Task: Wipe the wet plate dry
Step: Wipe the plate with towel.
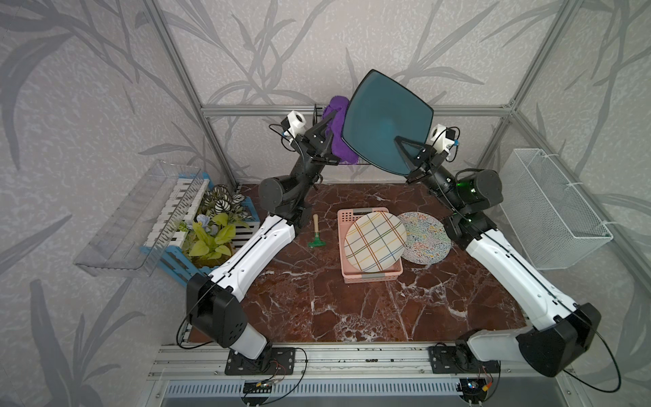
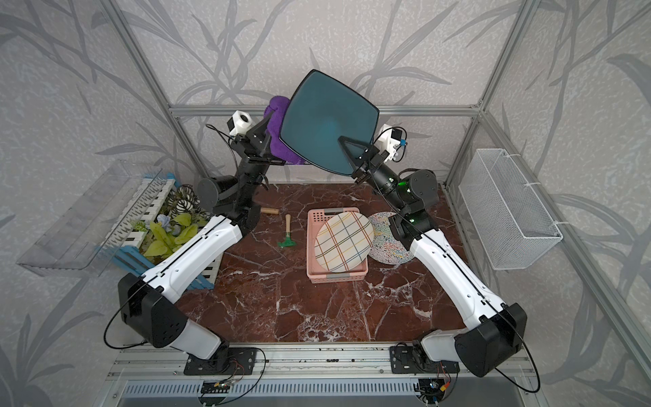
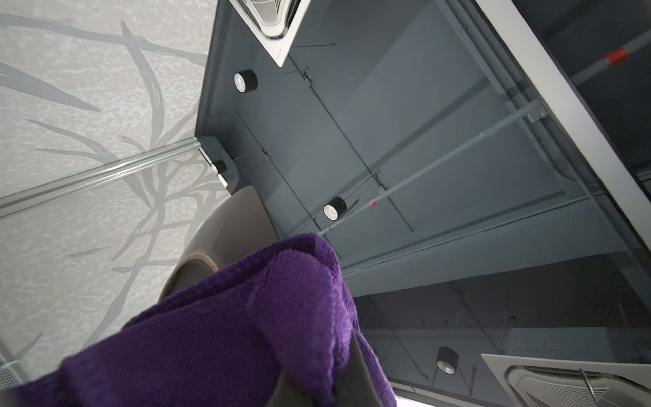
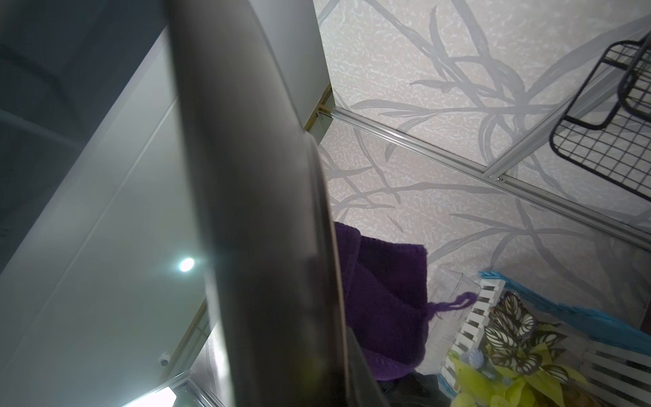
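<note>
Over the red-marble worktop (image 1: 317, 303) between leaf-papered walls (image 1: 88, 116), the right pincer (image 1: 400, 141) clamps a tilted teal plate (image 1: 384, 112), the left pincer (image 1: 326, 131) a purple towel (image 1: 336, 109) beside it.

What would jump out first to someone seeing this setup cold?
A big teal plate is held high at the back, tilted, gripped at its lower rim by the right pincer. Behind its edge the left pincer clutches a purple cloth. Below, a plaid plate rests in a pink basket on the marble table.

Lab robot cell: aluminium frame (image 1: 246, 110), wallpapered panels (image 1: 105, 88)
</note>
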Controlling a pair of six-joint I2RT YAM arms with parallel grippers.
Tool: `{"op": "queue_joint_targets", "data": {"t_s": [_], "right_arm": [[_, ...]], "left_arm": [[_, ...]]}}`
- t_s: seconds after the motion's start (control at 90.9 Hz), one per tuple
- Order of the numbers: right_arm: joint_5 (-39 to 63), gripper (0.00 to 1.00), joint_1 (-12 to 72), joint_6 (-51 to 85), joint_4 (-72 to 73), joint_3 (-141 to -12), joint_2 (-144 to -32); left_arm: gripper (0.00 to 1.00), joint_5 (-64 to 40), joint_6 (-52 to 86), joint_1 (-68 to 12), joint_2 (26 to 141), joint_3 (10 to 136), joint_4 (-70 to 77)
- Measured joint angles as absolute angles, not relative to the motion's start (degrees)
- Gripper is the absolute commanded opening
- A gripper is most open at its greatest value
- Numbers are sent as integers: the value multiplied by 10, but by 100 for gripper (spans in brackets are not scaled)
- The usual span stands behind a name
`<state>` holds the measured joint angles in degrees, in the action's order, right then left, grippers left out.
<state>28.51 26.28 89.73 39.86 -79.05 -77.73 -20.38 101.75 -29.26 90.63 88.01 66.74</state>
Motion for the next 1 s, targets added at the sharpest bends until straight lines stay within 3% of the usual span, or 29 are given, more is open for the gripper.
{"op": "queue_joint_targets", "data": {"t_s": [0.352, 0.55, 0.792, 1.001], "right_arm": [[314, 0, 271, 898, 421, -914, -844], [309, 0, 262, 886, 402, -881, -830], [324, 0, 358, 819, 374, -876, -820], [336, 0, 298, 830, 353, -917, -826]], "left_arm": [[0, -162, 1053, -387, 964, 901, 710], [0, -154, 1061, -359, 1011, 972, 693], [0, -134, 1086, -351, 1020, 1009, 728], [0, -131, 1086, -391, 1006, 954, 755]]}}
